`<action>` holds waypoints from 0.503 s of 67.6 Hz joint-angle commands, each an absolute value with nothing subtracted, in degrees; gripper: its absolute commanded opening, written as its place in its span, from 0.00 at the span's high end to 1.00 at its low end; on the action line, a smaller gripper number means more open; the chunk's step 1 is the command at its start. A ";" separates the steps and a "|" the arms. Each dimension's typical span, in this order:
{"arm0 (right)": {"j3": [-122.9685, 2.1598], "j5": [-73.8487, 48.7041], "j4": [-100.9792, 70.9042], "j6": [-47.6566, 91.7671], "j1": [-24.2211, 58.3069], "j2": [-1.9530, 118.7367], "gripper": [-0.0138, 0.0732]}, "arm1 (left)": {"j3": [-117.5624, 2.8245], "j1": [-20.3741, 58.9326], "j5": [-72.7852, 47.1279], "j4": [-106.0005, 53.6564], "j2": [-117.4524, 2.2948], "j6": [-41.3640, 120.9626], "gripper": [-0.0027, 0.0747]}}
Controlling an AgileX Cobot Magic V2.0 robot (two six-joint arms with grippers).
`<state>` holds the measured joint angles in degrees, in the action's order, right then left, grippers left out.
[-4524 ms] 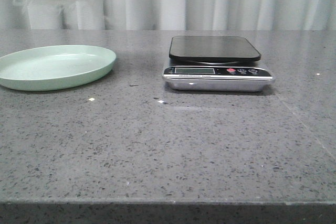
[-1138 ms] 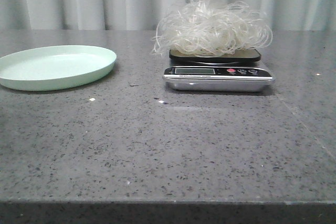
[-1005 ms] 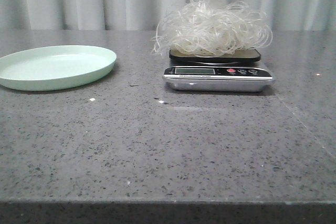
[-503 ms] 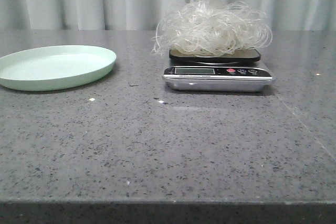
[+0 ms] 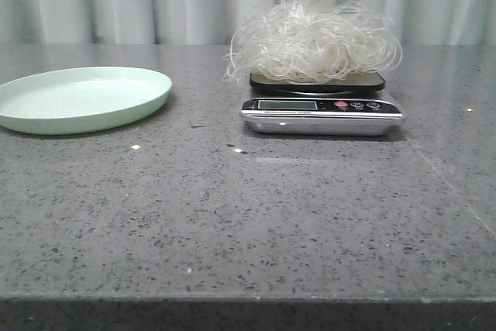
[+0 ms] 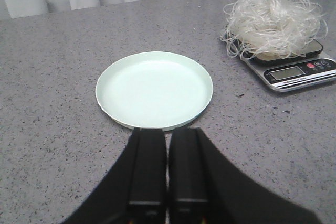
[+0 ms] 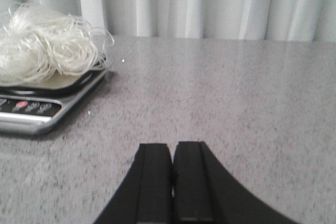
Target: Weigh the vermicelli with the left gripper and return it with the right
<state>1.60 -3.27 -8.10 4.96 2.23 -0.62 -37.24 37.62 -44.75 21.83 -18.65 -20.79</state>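
The grey speckled desk point(image 5: 232, 222) carries a pale green plate point(image 5: 81, 98), which is empty, and a scale point(image 5: 322, 110) well apart from it. The vermicelli point(image 5: 314, 40) sits on the black platform of the scale and some strands hang over its edge. It is a loose, fluffy tangle of thin, whitish, half-clear noodles. I judge it very light and springy, and the dry strands may break or slip, so the best hold is deep in the middle of the heap. The left pincer point(image 6: 168, 169) is closed and empty, above the desk near the plate. The right pincer point(image 7: 172, 182) is also closed and empty, beside the scale.
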 commanded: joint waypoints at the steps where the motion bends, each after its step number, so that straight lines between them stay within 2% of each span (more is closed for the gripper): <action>1: 0.88 10.71 -7.77 5.82 2.03 -1.50 0.67 | -38.69 37.90 -40.43 22.25 -19.20 -21.37 0.79; 8: -2.31 11.68 -7.83 5.82 2.03 -0.64 0.67 | -38.69 37.90 -40.43 22.25 -19.20 -21.37 0.79; 25: -18.71 2.12 -8.03 5.82 2.17 11.37 0.67 | -38.69 37.90 -40.43 22.25 -19.20 -21.37 0.79; 34: -23.43 -4.51 -8.03 5.82 2.17 16.41 0.67 | -38.69 37.90 -40.43 22.25 -19.20 -21.37 0.79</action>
